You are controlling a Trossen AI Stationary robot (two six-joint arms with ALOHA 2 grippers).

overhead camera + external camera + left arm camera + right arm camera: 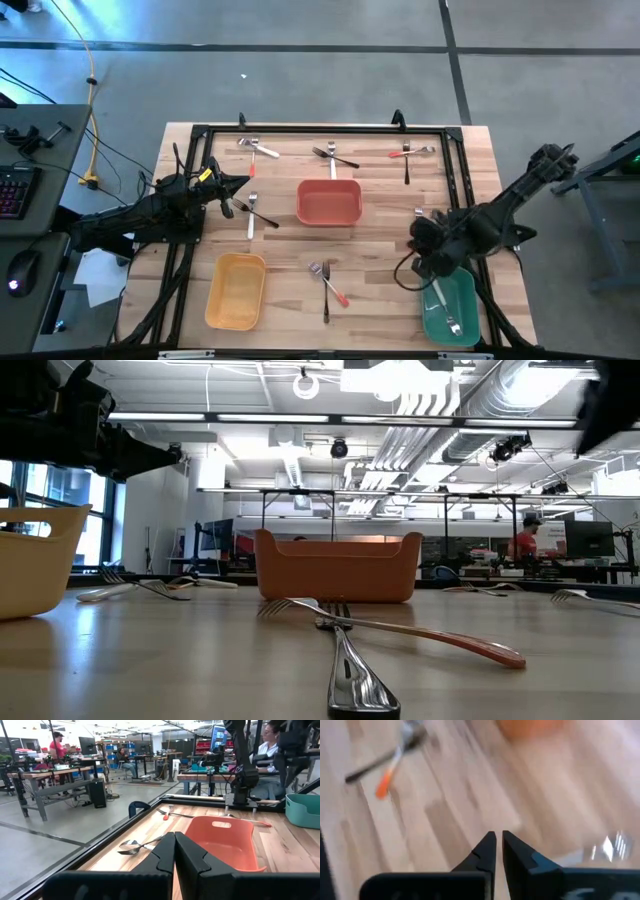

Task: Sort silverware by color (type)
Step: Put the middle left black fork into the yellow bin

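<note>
- Low view, nearest: a smooth dark-handled fork (355, 670) crosses a glossy red-orange-handled one (440, 637) on pale wood; behind, the rounded red bin (337, 566).
- High view alone shows silver utensils (446, 310) inside the green bin (465, 315).
- Left gripper (174, 851) and right gripper (499, 849): fingers pressed together, empty.

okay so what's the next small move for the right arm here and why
Probably swing the right gripper, empty with fingers nearly shut, toward the crossed pair of utensils near the table's front and open. The green bin already holds silverware; the red bin looks empty.
</note>
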